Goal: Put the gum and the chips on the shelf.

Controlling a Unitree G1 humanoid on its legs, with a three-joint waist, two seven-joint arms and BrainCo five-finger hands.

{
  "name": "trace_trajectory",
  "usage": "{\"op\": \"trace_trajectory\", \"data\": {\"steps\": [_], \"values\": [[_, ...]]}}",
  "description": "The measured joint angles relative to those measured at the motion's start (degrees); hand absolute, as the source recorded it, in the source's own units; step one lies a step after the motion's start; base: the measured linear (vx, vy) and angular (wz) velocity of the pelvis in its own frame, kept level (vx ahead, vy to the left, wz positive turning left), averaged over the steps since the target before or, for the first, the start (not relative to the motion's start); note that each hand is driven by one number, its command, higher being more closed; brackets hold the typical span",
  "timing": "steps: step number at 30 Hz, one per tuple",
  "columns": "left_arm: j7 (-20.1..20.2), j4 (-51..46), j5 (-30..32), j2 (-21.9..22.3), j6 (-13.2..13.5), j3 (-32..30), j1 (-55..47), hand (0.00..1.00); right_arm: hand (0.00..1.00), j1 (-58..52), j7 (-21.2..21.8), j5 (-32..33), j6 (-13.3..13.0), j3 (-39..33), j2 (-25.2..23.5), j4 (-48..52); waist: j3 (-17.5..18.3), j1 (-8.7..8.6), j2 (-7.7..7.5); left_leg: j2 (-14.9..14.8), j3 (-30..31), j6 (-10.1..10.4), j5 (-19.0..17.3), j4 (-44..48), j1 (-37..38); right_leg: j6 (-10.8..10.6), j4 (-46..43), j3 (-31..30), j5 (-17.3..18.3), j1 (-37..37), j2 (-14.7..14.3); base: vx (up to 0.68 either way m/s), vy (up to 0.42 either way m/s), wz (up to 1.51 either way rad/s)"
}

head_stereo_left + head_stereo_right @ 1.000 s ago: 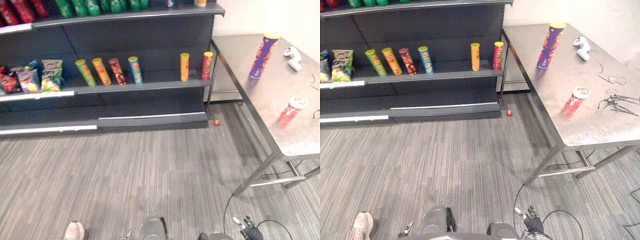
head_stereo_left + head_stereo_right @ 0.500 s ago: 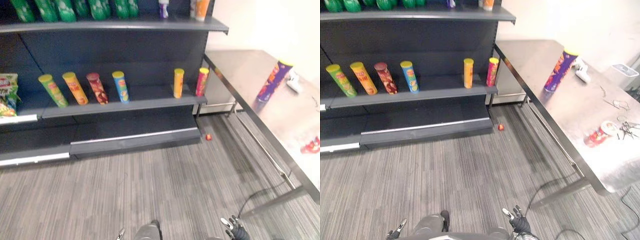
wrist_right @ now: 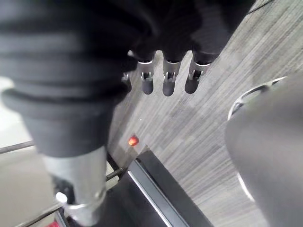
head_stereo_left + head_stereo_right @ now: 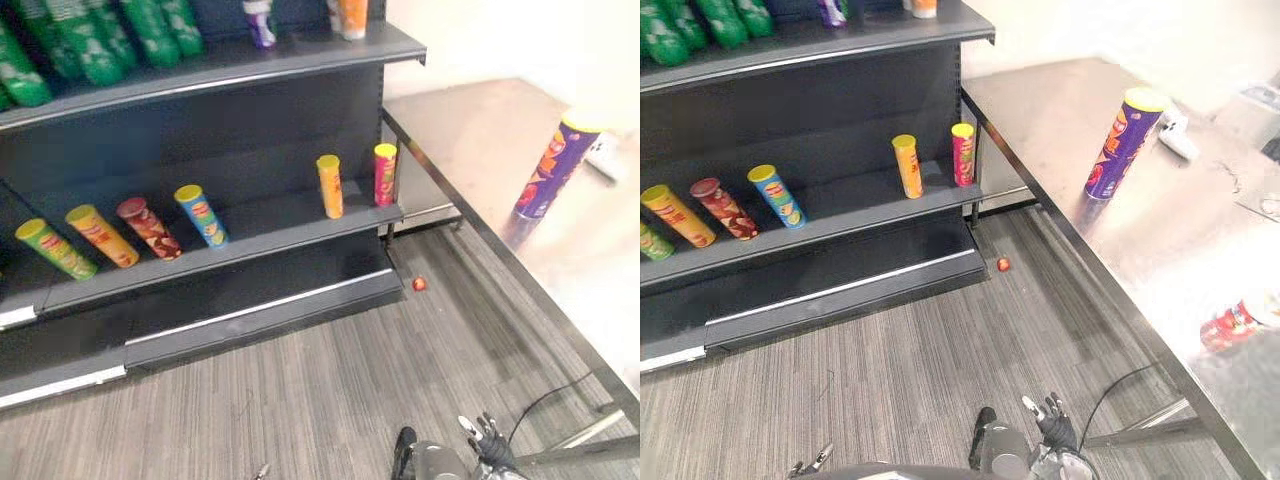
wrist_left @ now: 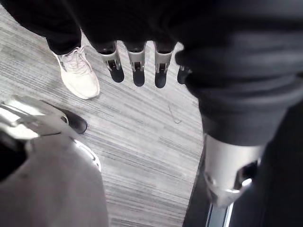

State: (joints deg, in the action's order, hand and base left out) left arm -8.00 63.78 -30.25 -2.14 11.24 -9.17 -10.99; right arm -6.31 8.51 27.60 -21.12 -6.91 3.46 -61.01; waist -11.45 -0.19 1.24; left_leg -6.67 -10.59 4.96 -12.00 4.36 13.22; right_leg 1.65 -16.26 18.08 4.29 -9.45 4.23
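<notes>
1. Left robot hand (image 5: 138, 66): hangs low over the floor (image 4: 300, 390). My fingers are straight and apart, with nothing between them. In the left wrist view a person's white shoe (image 5: 78, 75) stands on the floor past my fingertips.

2. Right robot hand (image 3: 168, 75): also hangs low over the floor, near the corner of the surface (image 4: 1060, 110). My fingers are straight and spread, and they hold nothing. In the right wrist view a small red object (image 3: 133, 140) lies on the floor past them, just beside the base of the shelf (image 4: 260, 130).

3. Purple chips can (image 4: 1120, 143): stands upright on the surface with its yellow lid on top, well apart from both of my hands.

4. Red gum container (image 4: 1238, 322): rests on the same surface, nearer to me than the purple chips can and close to the surface's front edge. I cannot tell whether it stands or lies.

5. Shelf: the middle board carries four upright cans (image 4: 148, 227) and, toward the surface, two more upright cans (image 4: 330, 186). Green packs (image 4: 90, 45) sit on the top board.

6. White controller (image 4: 1175, 135): lies on the surface beyond the purple chips can.
</notes>
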Motion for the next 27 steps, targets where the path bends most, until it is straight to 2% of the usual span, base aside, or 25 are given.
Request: {"op": "trace_trajectory", "data": {"steps": [3, 4, 5, 6, 7, 8, 9, 10, 11, 12, 13, 14, 15, 16, 18, 19, 20, 21, 22, 23, 25, 27], "values": [[-0.5, -0.1, 0.0, -0.1, 0.0, -1.6, 0.7, 0.0, 0.0, -0.2, -1.1, -0.1, 1.2, 0.0, -0.5, -0.1, -0.1, 0.26, -0.62, -1.6, 0.0, 0.5, 0.4, 8.0, -0.9, 0.1, 0.1, 0.5, 3.2, 3.2, -0.9, 0.3, -0.128, 0.03], [-0.7, -0.6, 0.0, 0.2, 0.2, -2.6, 1.1, 0.0, 0.0, -0.4, -1.0, -0.1, 1.3, 0.1, -0.8, -0.1, 0.1, 0.25, -0.86, -2.7, 0.0, 0.5, 0.4, 15.6, -3.2, 0.3, 0.2, 0.6, 4.6, 5.0, -1.2, 0.37, -0.113, -0.01], [-0.8, -0.9, -0.1, 0.9, 0.8, -3.8, 1.8, 0.0, 0.0, -0.6, -0.8, -0.1, 1.4, 0.2, -0.6, 0.2, 0.3, 0.21, -0.45, -4.1, 0.2, 1.1, 0.7, 23.5, -6.2, 0.4, 0.3, 0.3, 5.3, 6.0, -1.8, 0.38, -0.094, -0.11], [-0.8, -1.2, -0.2, 1.4, 1.0, -4.8, 1.9, 0.0, 0.0, -0.7, -0.8, -0.2, 1.4, 0.3, -0.4, 0.7, 0.5, 0.19, -0.11, -4.8, 0.4, 2.0, 1.4, 27.5, -8.0, 0.7, 0.3, 0.0, 5.4, 6.3, -2.2, 0.32, -0.034, -0.3], [-0.8, -1.3, -0.3, 2.1, 1.1, -6.4, 2.2, 0.0, 0.0, -0.9, -0.8, -0.2, 1.7, 0.7, -0.2, 1.3, 0.6, 0.17, 0.14, -5.6, 0.9, 2.6, 3.9, 33.6, -10.4, 1.0, 0.5, -1.0, 5.9, 7.0, -3.0, 0.33, -0.023, -0.54], [-0.8, -1.4, -0.2, 2.6, 1.1, -8.0, 2.3, 0.0, 0.0, -1.5, -0.8, -0.1, 1.8, 1.6, 0.0, 2.3, 0.5, 0.14, 0.4, -6.6, 2.2, 3.1, 9.7, 41.8, -14.2, 1.3, 2.0, -3.0, 5.9, 8.9, -4.1, 0.34, -0.01, -0.66], [-0.7, -1.5, -0.2, 2.8, 1.1, -8.5, 2.3, 0.0, 0.0, -1.7, -0.9, 0.0, 1.8, 2.1, 0.1, 2.8, 0.5, 0.19, 0.38, -7.2, 2.5, 2.9, 13.6, 46.0, -16.5, 1.4, 2.8, -4.4, 6.0, 9.8, -4.6, 0.34, 0.021, -0.93], [-0.3, -1.7, -0.2, 3.1, 1.1, -9.4, 2.3, 0.0, 0.0, -1.9, -1.1, 0.2, 2.0, 2.9, 0.4, 3.0, 0.2, 0.35, -0.01, -7.4, 3.1, 3.6, 8.4, 52.3, -19.8, 1.8, 3.2, -7.1, 6.3, 11.2, -5.2, 0.32, 0.074, -1.19], [-0.2, -2.2, -0.5, 3.1, 1.1, -9.5, 2.3, 0.0, 0.0, -1.9, -1.2, 0.5, 2.2, 3.0, 0.3, 3.0, 0.2, 0.67, -0.24, -6.8, 2.8, 2.2, 2.7, 53.2, -21.6, 2.0, 3.6, -10.3, 6.4, 12.8, -5.2, 0.32, 0.097, -1.3], [-0.1, -2.2, -0.5, 3.1, 1.1, -9.4, 2.2, 0.0, 0.0, -1.9, -1.2, 0.5, 2.1, 3.0, 0.2, 3.0, 0.2, 0.72, -0.3, -6.5, 2.4, 1.6, 0.9, 52.0, -22.3, 2.0, 4.1, -12.1, 6.4, 13.7, -5.1, 0.33, 0.137, -1.6], [0.0, -2.4, -1.0, 3.1, 1.1, -9.3, 2.2, 0.0, 0.0, -1.8, -1.1, 0.5, 2.1, 3.0, 0.1, 3.1, 0.2, 1.08, -0.49, -6.0, 1.5, 0.6, -1.3, 46.6, -22.9, 1.9, 4.4, -15.9, 6.4, 14.8, -4.6, 0.3, 0.185, -1.76], [0.1, -2.5, -1.2, 2.9, 1.1, -9.3, 2.2, 0.0, 0.0, -1.8, -1.1, 0.5, 2.1, 3.1, -0.2, 3.2, 0.3, 1.5, -1.04, -5.4, 2.2, 0.2, -2.3, 38.9, -23.1, 0.8, 4.1, -19.8, 6.9, 14.8, -3.8, 0.28, 0.208, -1.77], [0.1, -2.7, -1.3, 2.8, 1.1, -9.3, 2.2, 0.0, 0.0, -1.9, -1.1, 0.5, 2.1, 3.2, -0.3, 3.2, 0.3, 1.51, -1.29, -5.1, 3.3, 0.0, -2.4, 34.9, -23.1, 0.4, 4.0, -21.6, 7.2, 14.9, -3.4, 0.25, 0.269, -1.67], [-0.1, -2.8, -2.2, 2.6, 1.1, -9.2, 1.8, 0.0, 0.0, -1.9, -1.1, 0.4, 2.2, 4.1, -0.3, 3.2, 0.4, 1.73, -1.91, -4.3, 6.9, -0.1, -2.3, 26.8, -22.9, -1.0, 3.7, -25.6, 8.1, 14.7, -2.4, 0.24, 0.324, -1.27], [-0.5, -2.7, -3.7, 2.7, 1.0, -9.2, 1.6, 0.0, 0.0, -2.4, -1.0, 0.5, 2.1, 5.3, 0.0, 3.2, 0.6, 1.66, -2.17, -4.1, 12.1, -0.1, -0.9, 16.0, -21.3, -3.0, 2.9, -31.0, 9.9, 14.5, -1.4, 0.3, 0.453, -1.49], [-0.6, -2.5, -4.9, 3.3, 0.7, -9.1, 1.2, 0.0, 0.0, -3.0, -0.8, 0.6, 2.1, 5.3, 0.5, 3.4, 1.2, 1.54, -1.25, -4.9, 14.7, -0.3, -0.6, 9.7, -19.3, -5.0, 2.0, -33.9, 11.0, 14.3, -1.5, 0.26, 0.441, -1.41], [-0.6, -2.4, -5.4, 4.1, 0.7, -9.2, 0.6, 0.0, 0.0, -3.3, -0.7, 0.6, 2.0, 5.3, 1.1, 3.8, 2.0, 1.28, 0.17, -5.7, 16.0, 1.2, 0.2, 6.9, -18.4, -6.0, 1.7, -35.2, 11.6, 14.1, -2.1, 0.26, 0.468, -1.4], [-0.6, -2.3, -6.5, 3.8, 0.6, -9.3, 0.1, 0.0, 0.0, -3.3, -0.7, 0.4, 2.1, 5.7, 1.1, 3.1, 2.9, 1.15, 0.23, -5.0, 14.8, 5.0, 5.1, 7.7, -17.1, -7.0, 0.5, -36.6, 12.0, 13.6, -1.1, 0.27, 0.432, -1.42], [-0.2, -3.0, -7.1, 3.1, 0.9, -9.3, -0.7, 0.0, 0.0, -3.5, -0.6, 0.3, 2.0, 6.4, 0.1, 2.8, 3.6, 1.24, -1.86, -4.2, 11.4, 5.1, 3.2, 9.0, -15.5, -7.0, -0.6, -35.7, 11.9, 13.5, 0.2, 0.29, 0.425, -1.61], [0.1, -3.0, -7.1, 2.2, 1.0, -9.3, -1.1, 0.0, 0.0, -3.7, -0.5, 0.1, 1.8, 7.0, -0.8, 2.6, 3.9, 1.23, -3.23, -3.3, 8.9, 5.1, 0.9, 11.2, -14.2, -7.2, -1.0, -35.6, 11.7, 13.5, 1.2, 0.21, 0.309, -1.25], [0.4, -2.7, -7.0, 1.7, 1.1, -9.3, -0.8, 0.0, 0.0, -3.7, -0.5, -0.2, 1.3, 6.9, -1.3, 2.1, 4.4, 0.72, -3.83, -2.9, 5.9, 4.6, -1.2, 14.2, -14.0, -8.5, -0.5, -37.2, 10.9, 13.0, 2.1, 0.13, 0.242, -0.92], [0.4, -2.4, -5.7, 1.4, 1.1, -9.2, -0.6, 0.0, 0.0, -3.3, -0.6, -0.4, 1.0, 6.5, -1.8, 1.5, 5.0, 0.43, -4.04, -2.4, 4.7, 4.4, -1.4, 14.8, -14.1, -9.6, 0.1, -37.7, 9.4, 11.1, 2.7, 0.11, 0.17, -0.89]]}}
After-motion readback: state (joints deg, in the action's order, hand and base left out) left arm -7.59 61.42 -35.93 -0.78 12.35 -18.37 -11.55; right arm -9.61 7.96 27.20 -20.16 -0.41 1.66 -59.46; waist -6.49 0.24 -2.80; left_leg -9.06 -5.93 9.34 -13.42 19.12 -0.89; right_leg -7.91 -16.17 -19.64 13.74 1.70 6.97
